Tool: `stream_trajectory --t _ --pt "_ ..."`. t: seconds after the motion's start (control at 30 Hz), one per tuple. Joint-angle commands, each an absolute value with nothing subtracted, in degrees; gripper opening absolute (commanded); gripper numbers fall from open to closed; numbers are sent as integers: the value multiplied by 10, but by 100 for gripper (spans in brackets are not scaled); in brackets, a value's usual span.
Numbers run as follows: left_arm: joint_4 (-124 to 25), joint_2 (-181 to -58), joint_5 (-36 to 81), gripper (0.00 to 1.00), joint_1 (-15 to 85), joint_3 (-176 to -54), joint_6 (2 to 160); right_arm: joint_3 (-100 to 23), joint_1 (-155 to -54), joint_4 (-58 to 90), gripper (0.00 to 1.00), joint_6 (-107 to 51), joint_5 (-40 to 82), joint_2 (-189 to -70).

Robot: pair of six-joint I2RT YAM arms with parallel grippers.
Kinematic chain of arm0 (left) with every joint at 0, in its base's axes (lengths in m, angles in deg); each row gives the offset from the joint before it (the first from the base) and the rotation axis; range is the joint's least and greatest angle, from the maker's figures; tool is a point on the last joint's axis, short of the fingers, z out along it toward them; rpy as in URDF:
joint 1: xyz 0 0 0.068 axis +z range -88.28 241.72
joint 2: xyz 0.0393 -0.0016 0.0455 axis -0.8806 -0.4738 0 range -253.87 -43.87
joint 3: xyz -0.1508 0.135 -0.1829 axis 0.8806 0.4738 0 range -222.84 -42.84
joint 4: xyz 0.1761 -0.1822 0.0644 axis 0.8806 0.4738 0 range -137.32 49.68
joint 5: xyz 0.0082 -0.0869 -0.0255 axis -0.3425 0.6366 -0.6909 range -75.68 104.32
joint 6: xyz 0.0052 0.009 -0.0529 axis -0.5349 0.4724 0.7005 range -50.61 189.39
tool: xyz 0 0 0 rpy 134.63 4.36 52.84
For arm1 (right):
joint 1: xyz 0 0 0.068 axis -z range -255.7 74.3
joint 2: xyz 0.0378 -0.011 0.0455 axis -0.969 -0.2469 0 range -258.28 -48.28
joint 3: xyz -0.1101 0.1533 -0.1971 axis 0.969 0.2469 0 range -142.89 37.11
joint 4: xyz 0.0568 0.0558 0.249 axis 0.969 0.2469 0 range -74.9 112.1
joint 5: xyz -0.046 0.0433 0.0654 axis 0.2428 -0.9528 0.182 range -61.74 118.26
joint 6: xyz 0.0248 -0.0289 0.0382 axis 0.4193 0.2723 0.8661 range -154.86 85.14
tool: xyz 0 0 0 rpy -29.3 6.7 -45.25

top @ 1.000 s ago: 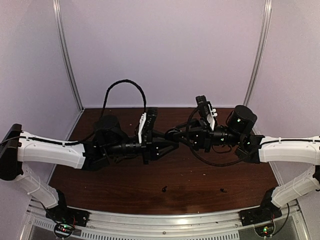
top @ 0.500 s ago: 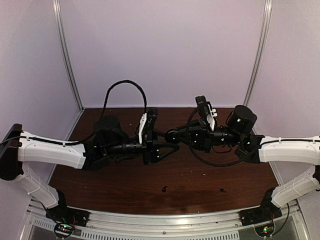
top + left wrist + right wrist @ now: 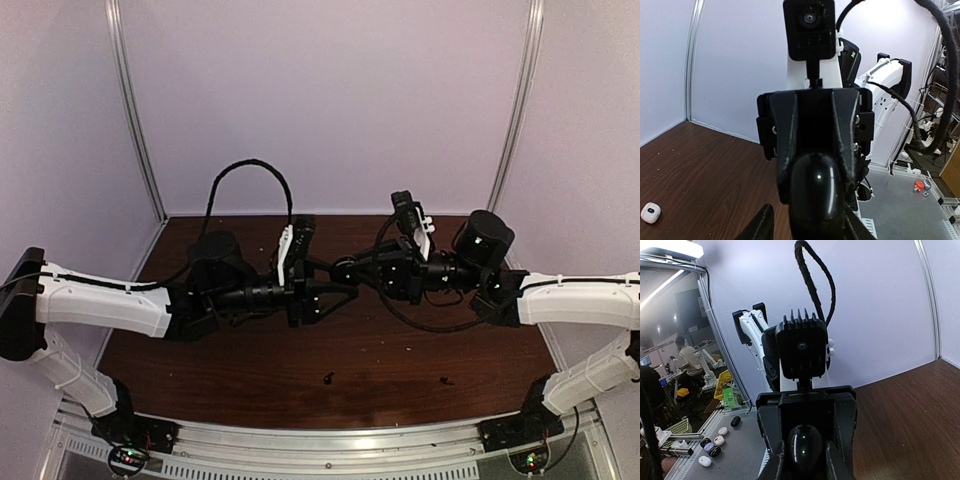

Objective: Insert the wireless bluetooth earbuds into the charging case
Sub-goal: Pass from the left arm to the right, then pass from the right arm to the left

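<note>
A glossy black charging case [image 3: 804, 445] hangs in mid-air between the two arms, above the middle of the table. My right gripper [image 3: 804, 467] is shut on it, one finger on each side. In the left wrist view the same charging case [image 3: 817, 190] sits between the right gripper's fingers [image 3: 786, 145]. My left gripper [image 3: 812, 235] is open, its tips spread on either side of the case and the left tip clearly off it. Two tiny black earbuds [image 3: 328, 378] [image 3: 446, 381] lie on the table near its front edge.
A small white rounded case [image 3: 650, 212] lies on the brown table [image 3: 250, 370] towards its back. White walls close the back and sides. Both arms meet nose to nose over the table's middle [image 3: 342, 270].
The left gripper has opened and let go of the black case, and has drawn back slightly. The right gripper has closed on the case. The earbuds have not moved.
</note>
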State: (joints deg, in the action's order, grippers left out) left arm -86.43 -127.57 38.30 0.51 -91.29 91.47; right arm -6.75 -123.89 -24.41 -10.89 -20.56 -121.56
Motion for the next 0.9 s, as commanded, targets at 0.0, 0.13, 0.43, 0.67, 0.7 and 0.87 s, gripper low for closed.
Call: stream_trajectory --t 0.0,0.13,0.43,0.67,0.7,0.87 --pt "-891 -1272 363 45 6 -926 923 -68 -1240 -266 17 -104 -202 -1213" --pt "-891 -1273 358 43 7 -927 926 -68 -1240 -263 16 -106 -195 -1211" --pt "-892 -1276 359 46 7 -933 925 -70 -1243 -253 16 -113 -187 -1214" --pt "-896 -1278 370 46 6 -934 925 -70 -1243 -252 16 -115 -187 -1215" --pt "-897 -1279 371 48 6 -934 925 -70 -1243 -252 16 -115 -187 -1215" --pt "-895 -1280 372 42 7 -935 925 -70 -1243 -252 16 -115 -188 -1215"
